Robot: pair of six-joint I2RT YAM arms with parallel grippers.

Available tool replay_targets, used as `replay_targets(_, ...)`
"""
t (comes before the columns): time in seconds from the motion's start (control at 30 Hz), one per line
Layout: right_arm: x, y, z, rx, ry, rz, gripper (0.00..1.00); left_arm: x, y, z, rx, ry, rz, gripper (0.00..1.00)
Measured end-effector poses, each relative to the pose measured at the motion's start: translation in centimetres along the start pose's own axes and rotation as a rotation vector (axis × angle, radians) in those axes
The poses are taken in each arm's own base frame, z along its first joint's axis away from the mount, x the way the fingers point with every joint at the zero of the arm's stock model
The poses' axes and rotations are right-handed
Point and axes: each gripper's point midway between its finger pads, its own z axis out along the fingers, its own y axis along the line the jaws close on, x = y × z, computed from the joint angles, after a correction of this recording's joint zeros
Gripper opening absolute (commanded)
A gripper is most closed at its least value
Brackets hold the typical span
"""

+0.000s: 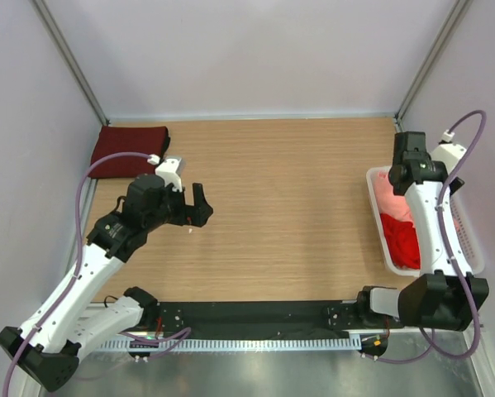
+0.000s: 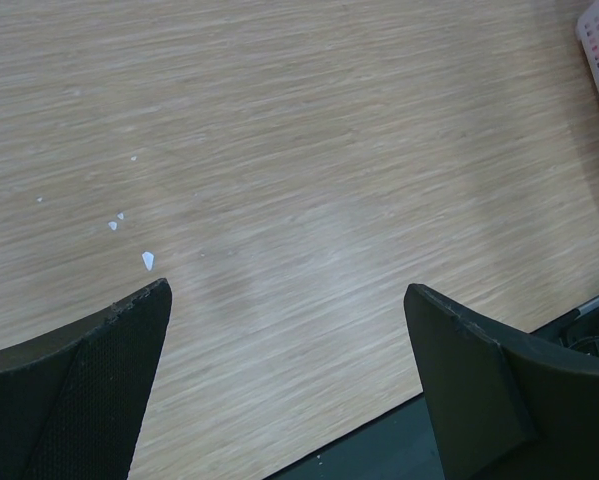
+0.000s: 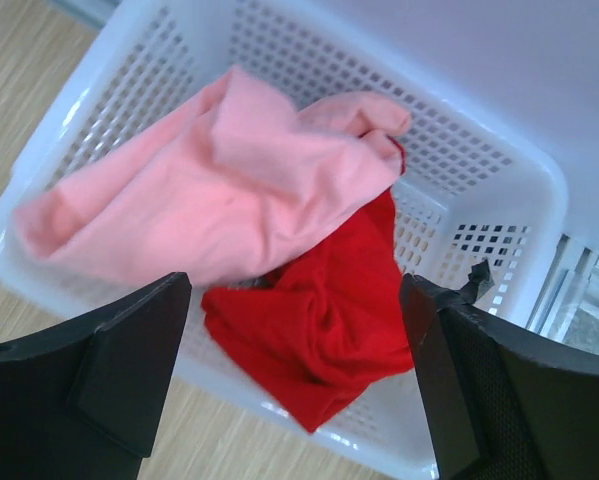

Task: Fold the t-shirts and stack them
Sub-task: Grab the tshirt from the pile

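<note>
Two shirts are not yet folded, both in the basket [image 3: 479,200] at the right edge of the table [image 1: 288,190]. The pink shirt [image 3: 219,190] lies on top with one end up on the rim. The red shirt [image 3: 319,330] is bunched under and beside it, touching it. The maroon shirt [image 1: 130,151] lies folded in the far left corner. Your right gripper [image 3: 294,288] hangs over the basket, fingers spread wide with nothing between them. The left gripper [image 2: 287,292] is spread and empty too, over bare wood left of centre

The main risk, as I judge it, is a double pick. Where the two cloths overlap, a deep bite could close on both, and the red would come out with the pink and drop in a heap. Aim for pink well clear of red. A bite too near the wall could snag the holes or drag the light basket along. A grab in the middle of the bunch would likely give you a twisted shirt that is hard to spread flat
</note>
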Motion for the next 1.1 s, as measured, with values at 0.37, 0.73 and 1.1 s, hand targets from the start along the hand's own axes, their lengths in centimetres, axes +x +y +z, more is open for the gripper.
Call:
replay_targets(0.37, 2.6, -3.3, 10.3, 0.202, 0.147, 0.135, 0.91, 0.3, 0.5, 0.5, -0.027, 0.012, 0.004, 1.00)
replay_targets(0.73, 4.0, -1.6, 12.9, 0.124, 0.255, 0.187, 0.01, 0.5, 1.0, 1.0, -0.057, 0.027, 0.005, 0.99)
replay_targets(1.1, -15.1, 4.4, -1.6, -0.501, 0.022, 0.360, 0.01, 0.4, 1.2, 1.0, -0.063, 0.022, 0.005, 0.99)
